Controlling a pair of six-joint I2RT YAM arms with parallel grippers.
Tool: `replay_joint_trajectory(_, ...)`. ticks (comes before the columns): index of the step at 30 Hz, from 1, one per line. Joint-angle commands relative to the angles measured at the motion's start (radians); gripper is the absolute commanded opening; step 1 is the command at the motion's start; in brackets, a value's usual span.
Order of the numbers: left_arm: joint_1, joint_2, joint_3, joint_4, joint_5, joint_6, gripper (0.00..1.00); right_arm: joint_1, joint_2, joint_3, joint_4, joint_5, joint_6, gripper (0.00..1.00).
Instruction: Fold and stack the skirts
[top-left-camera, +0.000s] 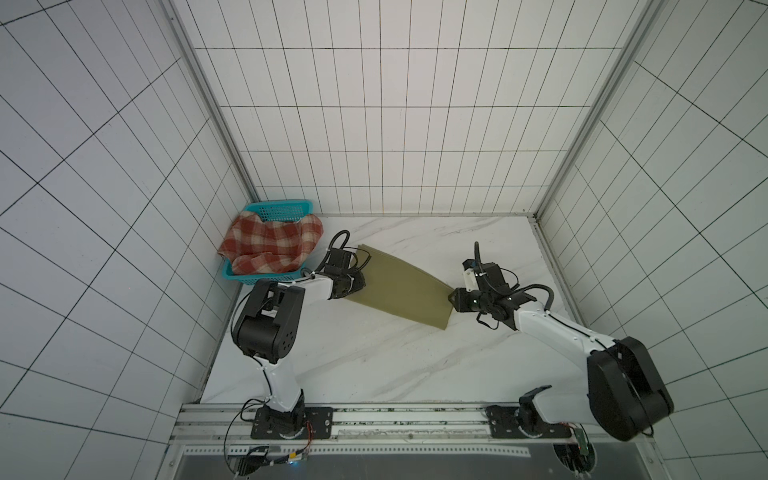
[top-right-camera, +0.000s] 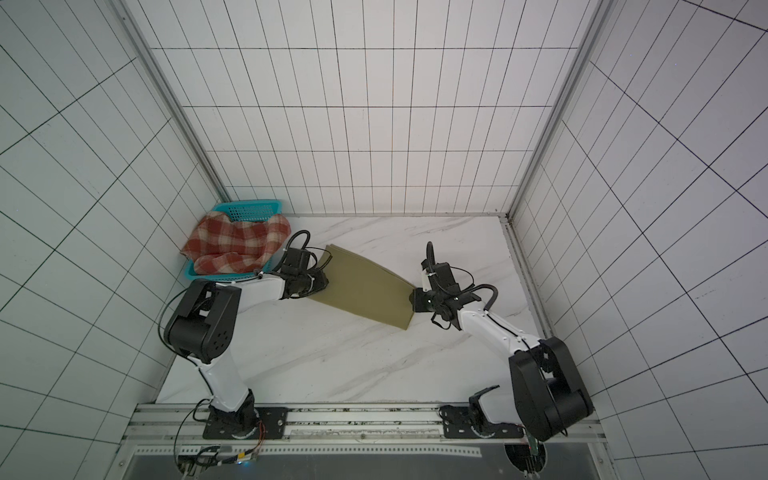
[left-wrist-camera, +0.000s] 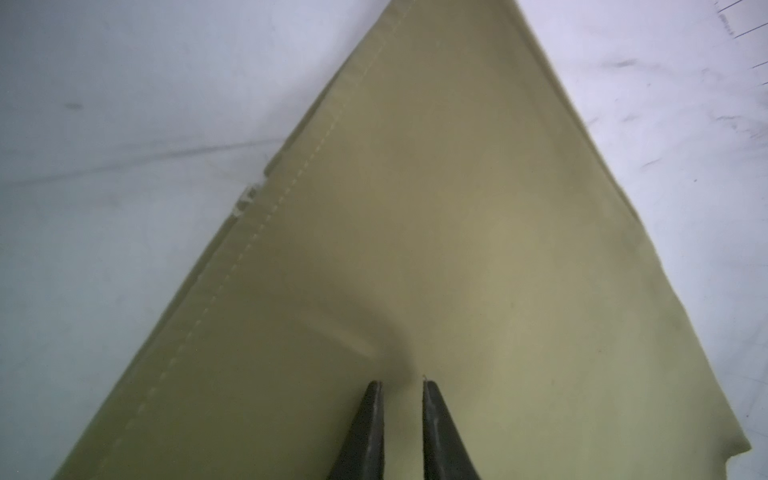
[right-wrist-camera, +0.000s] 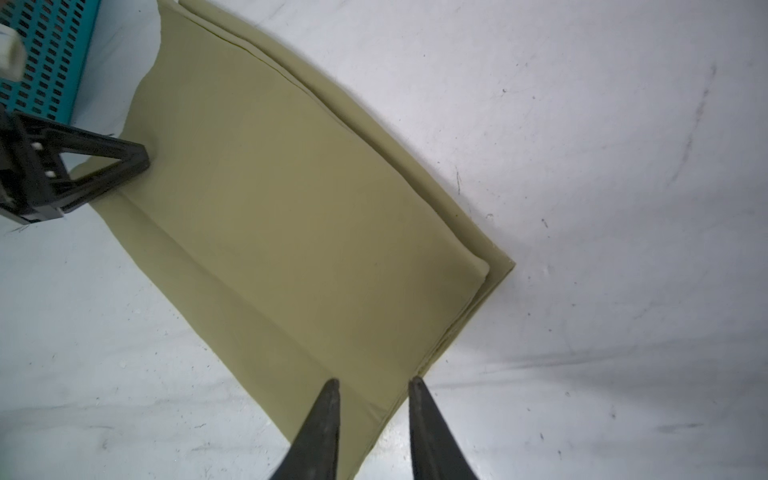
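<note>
Folding apparently ending: the olive skirt (top-left-camera: 399, 286) is lying beside the basket (top-left-camera: 282, 206) — left end effector (left-wrist-camera: 401, 382) part open over it, right end effector (right-wrist-camera: 374, 382) gaping open. Next, pinching the olive skirt with the left end effector.

White grid-lined walls (top-left-camera: 374, 124), aluminium corner posts (top-left-camera: 212, 107), white marble-veined tabletop (top-left-camera: 374, 365), metal rail (top-left-camera: 415, 424) along front edge

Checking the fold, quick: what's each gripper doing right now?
Left gripper: part open at the olive skirt, about to close.
Right gripper: open, holding nothing.
</note>
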Motion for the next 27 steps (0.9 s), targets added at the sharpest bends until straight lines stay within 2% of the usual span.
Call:
replay_joint_trajectory(1, -0.006, -0.001, -0.037, -0.026, 0.016, -0.008, 0.18, 0.000, -0.077, -0.068, -0.020, -0.034, 0.027, 0.30)
replay_joint_trajectory(12, -0.125, -0.134, -0.221, -0.093, 0.016, -0.049, 0.17, -0.001, -0.233, -0.119, -0.063, -0.069, 0.038, 0.30)
replay_joint_trajectory(16, -0.170, -0.206, -0.293, -0.092, 0.009, -0.086, 0.17, 0.000, -0.240, -0.147, -0.063, -0.087, 0.037, 0.30)
replay_joint_trajectory(20, -0.175, -0.306, -0.345, -0.111, -0.004, -0.106, 0.17, -0.002, -0.237, -0.176, -0.060, -0.083, 0.032, 0.31)
replay_joint_trajectory(22, -0.175, -0.354, -0.338, -0.130, -0.023, -0.107, 0.17, -0.009, -0.235, -0.188, -0.060, -0.073, 0.029, 0.33)
replay_joint_trajectory(25, -0.182, -0.394, -0.307, -0.138, -0.027, -0.110, 0.17, -0.032, -0.226, -0.199, -0.052, -0.073, 0.022, 0.44)
replay_joint_trajectory(27, -0.196, -0.401, -0.282, -0.134, -0.028, -0.112, 0.17, -0.064, -0.213, -0.199, -0.049, -0.095, 0.018, 0.45)
